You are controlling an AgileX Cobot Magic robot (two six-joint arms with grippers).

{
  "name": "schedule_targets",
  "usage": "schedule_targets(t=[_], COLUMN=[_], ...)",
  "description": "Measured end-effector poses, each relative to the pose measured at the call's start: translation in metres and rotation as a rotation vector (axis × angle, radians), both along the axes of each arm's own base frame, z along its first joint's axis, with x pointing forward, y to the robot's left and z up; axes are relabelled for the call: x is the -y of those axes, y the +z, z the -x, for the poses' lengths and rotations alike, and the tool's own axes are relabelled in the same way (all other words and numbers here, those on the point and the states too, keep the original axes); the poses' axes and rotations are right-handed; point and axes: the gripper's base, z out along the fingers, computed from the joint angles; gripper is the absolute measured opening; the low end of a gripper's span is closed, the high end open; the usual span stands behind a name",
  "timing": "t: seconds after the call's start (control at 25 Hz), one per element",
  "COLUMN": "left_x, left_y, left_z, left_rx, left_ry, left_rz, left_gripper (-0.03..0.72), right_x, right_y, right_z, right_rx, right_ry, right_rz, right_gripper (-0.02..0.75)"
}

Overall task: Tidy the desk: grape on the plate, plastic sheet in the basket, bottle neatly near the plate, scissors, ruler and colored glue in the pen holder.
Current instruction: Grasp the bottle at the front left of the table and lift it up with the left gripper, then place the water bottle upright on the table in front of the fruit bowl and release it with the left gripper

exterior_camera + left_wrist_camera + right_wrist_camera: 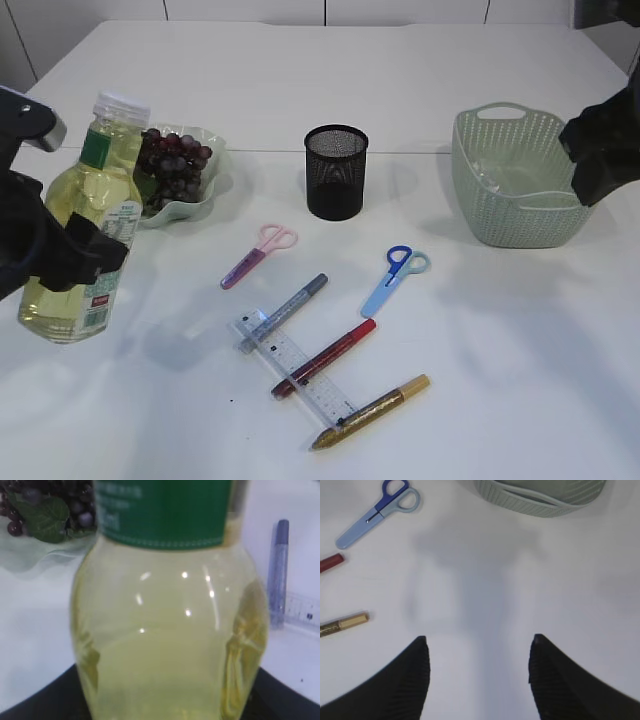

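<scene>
Exterior view showing the left gripper (75, 262) with fingers clamped round the lower body of the bottle (85, 235), holding it clear of the worktop (520, 340) and leaning slightly, cap tipped up and to the right. Lying just up and to the right of that grip: the plate (205, 190), already carrying the grape (172, 165), so the bottle's long axis is pointing roughly toward its landing place. Judging the left arm far nearer that spot. Hanging well apart at the far side, beside the basket (515, 185), the right gripper (477, 675), fingers spread and holding nothing. Waiting between them: pen holder (336, 170), two scissors, ruler (300, 375) and glue pens, all still flat on the worktop.
</scene>
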Motion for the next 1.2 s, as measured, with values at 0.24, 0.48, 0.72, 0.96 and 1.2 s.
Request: schedule_targets(t=[0.24, 0.48, 0.72, 0.96, 1.2], left_x=[-0.010, -0.016, -0.015, -0.013, -0.010], left_y=[-0.020, -0.025, -0.026, -0.037, -0.039], left_z=[0.009, 0.015, 0.006, 0.000, -0.001], left_rx=[0.215, 0.327, 0.395, 0.397, 0.402], left_ry=[0.111, 0.154, 0.233, 0.234, 0.190], left_rz=[0.122, 0.156, 0.272, 0.277, 0.259], left_gripper=[0.445, 0.444, 0.431, 0.429, 0.429], right_x=[-0.002, -0.002, -0.004, -0.005, -0.005], right_y=[0.000, 0.000, -0.001, -0.001, -0.001], right_z=[0.001, 0.001, 0.002, 0.002, 0.002], right_rx=[-0.008, -0.012, -0.021, -0.025, -0.024], right_ry=[0.000, -0.001, 0.001, 0.000, 0.000], right_rz=[-0.025, -0.026, -0.048, -0.060, -0.058], right_gripper=[0.490, 0.490, 0.490, 0.491, 0.491])
